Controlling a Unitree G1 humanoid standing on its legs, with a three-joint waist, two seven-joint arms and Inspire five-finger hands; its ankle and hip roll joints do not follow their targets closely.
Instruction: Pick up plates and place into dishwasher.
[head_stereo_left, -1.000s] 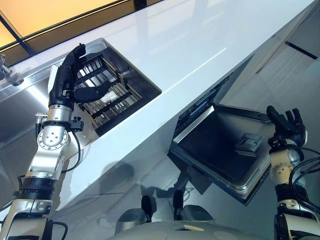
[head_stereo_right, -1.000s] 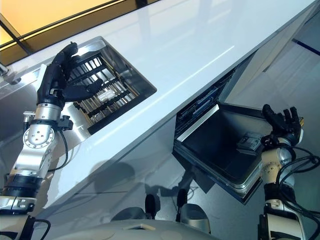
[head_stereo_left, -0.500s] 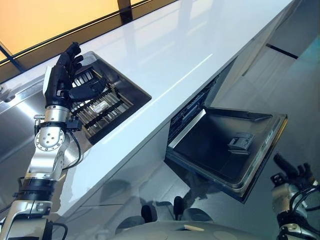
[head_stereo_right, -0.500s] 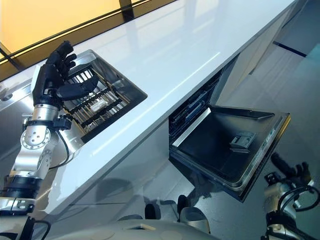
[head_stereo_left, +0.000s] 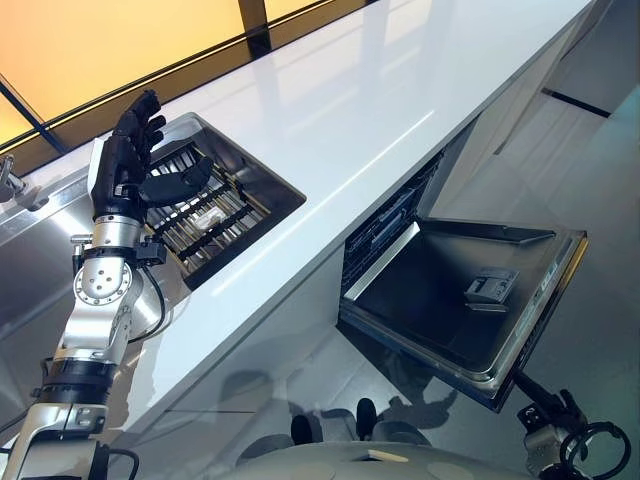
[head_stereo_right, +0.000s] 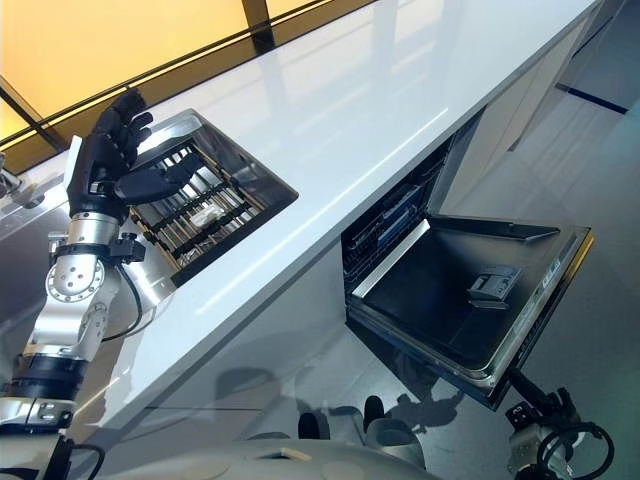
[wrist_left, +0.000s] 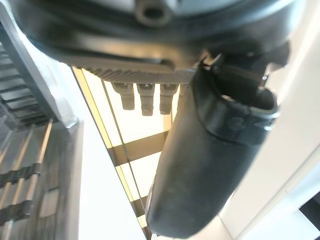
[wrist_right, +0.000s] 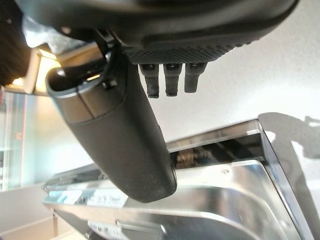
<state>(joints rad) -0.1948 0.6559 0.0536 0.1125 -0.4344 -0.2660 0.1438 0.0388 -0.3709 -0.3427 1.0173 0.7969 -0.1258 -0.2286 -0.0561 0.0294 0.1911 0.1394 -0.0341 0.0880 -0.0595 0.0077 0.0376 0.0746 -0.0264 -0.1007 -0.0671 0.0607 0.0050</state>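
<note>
Left hand (head_stereo_left: 128, 160) is held open and empty over the sink rack (head_stereo_left: 205, 205); plates, likely rigid, slick and breakable, are best gripped at the rim.

A long bench (head_stereo_left: 340, 90) is running across the scene, with a sink (head_stereo_left: 262, 172) sitting in its left part. A rack (head_stereo_left: 200, 210), possibly holding something small, is lying inside. Below right, the dishwasher door (head_stereo_left: 450, 300) is hanging open.

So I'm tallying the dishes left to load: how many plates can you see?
0. No plate shows; the dark slatted rack in the steel sink could hide some, and the open steel dishwasher door is bare.
</note>
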